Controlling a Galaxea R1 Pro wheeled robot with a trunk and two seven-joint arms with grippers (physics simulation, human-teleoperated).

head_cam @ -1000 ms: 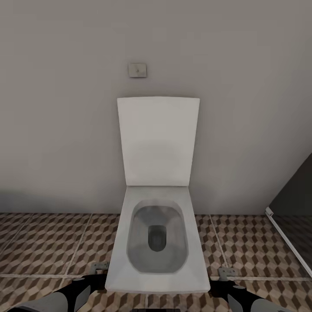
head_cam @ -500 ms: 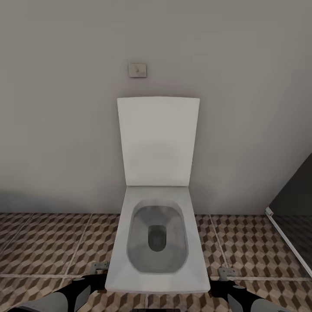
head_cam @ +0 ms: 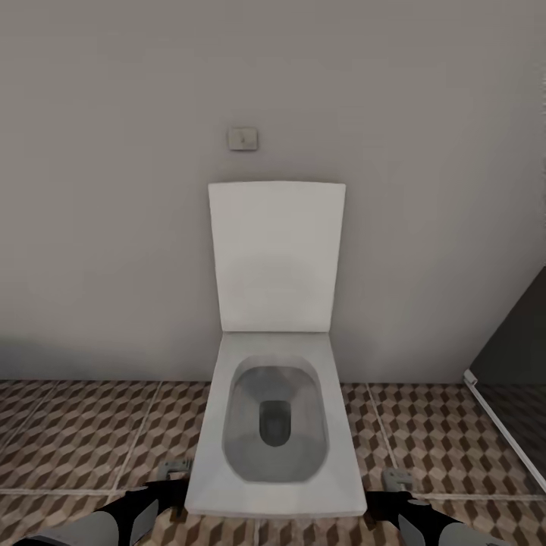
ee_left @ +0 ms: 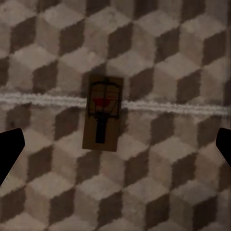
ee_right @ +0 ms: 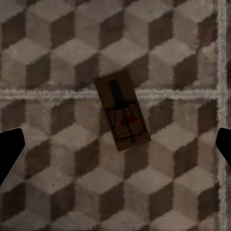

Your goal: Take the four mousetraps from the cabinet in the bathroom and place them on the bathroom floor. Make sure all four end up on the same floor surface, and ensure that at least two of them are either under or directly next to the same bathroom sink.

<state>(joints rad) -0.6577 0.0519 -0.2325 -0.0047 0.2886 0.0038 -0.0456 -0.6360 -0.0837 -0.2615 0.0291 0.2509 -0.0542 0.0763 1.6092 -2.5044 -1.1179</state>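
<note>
A small brown mousetrap [ee_left: 103, 113] lies flat on the cube-patterned bathroom floor [ee_left: 168, 183], across a pale grout line, in the left wrist view. My left gripper [ee_left: 115, 149] hovers above it, open, with its dark fingertips [ee_left: 9, 149] far apart at the picture's edges. A second mousetrap [ee_right: 121, 110] lies tilted on the tiles, again over a grout line. Above it my right gripper [ee_right: 115, 149] is open and holds nothing. In the head view both grippers [head_cam: 176, 470] [head_cam: 396, 479] point down at the floor on either side of a toilet. The cabinet is out of view.
A white toilet [head_cam: 277, 425] with its lid up stands against the grey wall straight ahead, between my arms. A small flush plate [head_cam: 243, 139] sits on the wall above it. A dark glass panel with a white frame [head_cam: 508, 379] stands at the right.
The whole head picture has shifted a little: the toilet and flush plate sit lower and look slightly smaller, so the camera moved. Both arms keep their place in the view.
</note>
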